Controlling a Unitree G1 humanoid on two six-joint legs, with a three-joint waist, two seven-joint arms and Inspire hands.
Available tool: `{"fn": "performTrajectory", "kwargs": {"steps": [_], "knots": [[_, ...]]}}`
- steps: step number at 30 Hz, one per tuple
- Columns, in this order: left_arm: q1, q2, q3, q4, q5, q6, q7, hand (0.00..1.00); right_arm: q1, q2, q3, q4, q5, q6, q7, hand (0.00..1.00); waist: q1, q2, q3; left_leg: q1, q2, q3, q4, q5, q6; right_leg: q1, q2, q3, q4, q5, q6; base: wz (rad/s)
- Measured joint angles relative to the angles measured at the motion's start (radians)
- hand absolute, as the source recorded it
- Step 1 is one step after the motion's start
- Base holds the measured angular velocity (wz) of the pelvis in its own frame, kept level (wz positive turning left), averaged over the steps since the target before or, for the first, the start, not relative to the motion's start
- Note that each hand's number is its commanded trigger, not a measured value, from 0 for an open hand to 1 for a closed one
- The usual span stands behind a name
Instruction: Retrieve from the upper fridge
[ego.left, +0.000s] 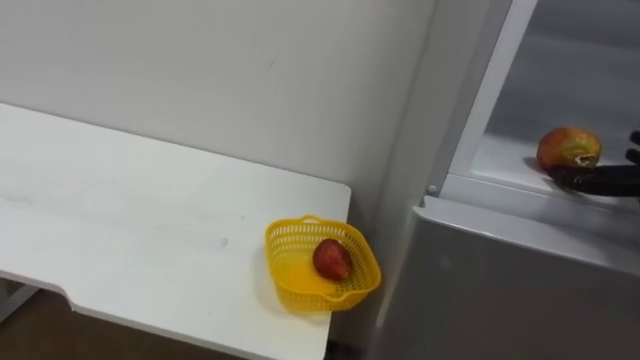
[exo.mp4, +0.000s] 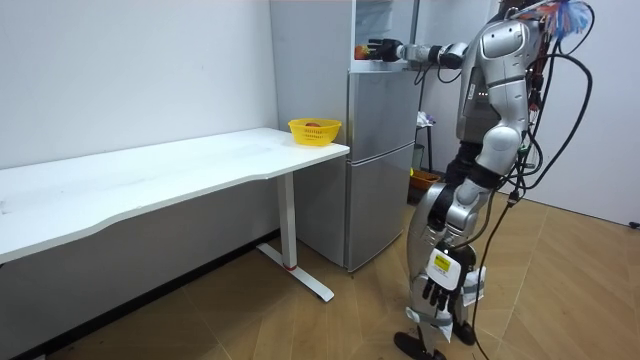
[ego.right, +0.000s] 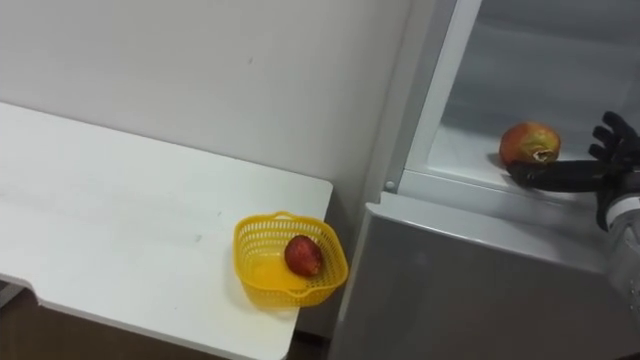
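While the robot stands facing the grey fridge (ego.right: 470, 280), I see its right arm stretched into the open upper compartment. The right hand (ego.right: 575, 177) is open there. One dark finger lies straight along the shelf's front edge, just under a red-and-yellow fruit (ego.right: 529, 142), and the others are spread and raised just to the right of it. Nothing is curled round the fruit, which sits on the pale shelf near the front, touching or almost touching the hand. I cannot tell which. The lower fridge door is shut.

To the left of the fridge a white table (ego.right: 120, 220) runs along the wall. At the table corner nearest the fridge sits a yellow mesh basket (ego.right: 243, 255). A second fruit, dark red (ego.right: 303, 256), lies inside it toward its right side.

In the room view the left hand (exo.mp4: 437, 292) hangs down beside the robot's leg, well away from the fridge. It is open.
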Motion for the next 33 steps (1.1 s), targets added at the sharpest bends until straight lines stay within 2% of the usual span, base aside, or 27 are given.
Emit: {"fn": "performTrajectory", "kwargs": {"steps": [6, 12, 14, 26, 33], "knots": [[0.000, 0.000, -0.003, 0.002, 0.001, 0.001, 0.000, 0.00, -0.003, 0.000, 0.001, 0.000, -0.005, 0.000, 0.004, 0.00, 0.000, 0.001, 0.0004, 0.001, 0.001, 0.000, -0.005, 0.003, -0.001, -0.001, 0.000, 0.000, 0.000, 0.000, 0.000, 0.00], [-0.001, 0.001, 0.000, 0.011, 0.001, -0.011, 0.001, 0.00, -0.009, 0.000, 0.021, -0.001, -0.078, -0.002, 0.002, 0.00, 0.000, 0.002, 0.0012, -0.003, 0.001, -0.002, -0.005, 0.004, -0.002, -0.004, 0.000, -0.001, 0.002, 0.000, 0.000, 0.00], [-0.002, 0.002, 0.001, 0.023, 0.001, -0.021, 0.002, 0.00, -0.009, 0.000, 0.021, -0.004, -0.079, -0.004, 0.000, 0.00, 0.000, 0.002, 0.0010, -0.006, 0.001, 0.000, -0.005, 0.005, -0.001, -0.008, 0.000, -0.001, 0.004, 0.000, 0.000, 0.00], [-0.012, 0.016, -0.002, 0.029, -0.002, -0.026, 0.041, 0.00, -0.025, 0.003, 0.091, -0.037, -0.080, -0.004, -0.022, 0.00, 0.000, -0.004, 0.0043, -0.020, 0.004, 0.002, -0.004, 0.012, -0.003, -0.029, -0.001, -0.001, 0.020, -0.002, -0.003, 0.00], [-0.019, 0.021, -0.003, 0.028, -0.002, -0.028, 0.047, 0.00, -0.025, 0.004, 0.102, -0.062, -0.086, -0.004, -0.033, 0.00, 0.001, -0.009, 0.0052, -0.034, 0.003, 0.000, 0.000, 0.014, -0.003, -0.039, -0.001, -0.002, 0.021, -0.002, -0.004, 0.01]]}}
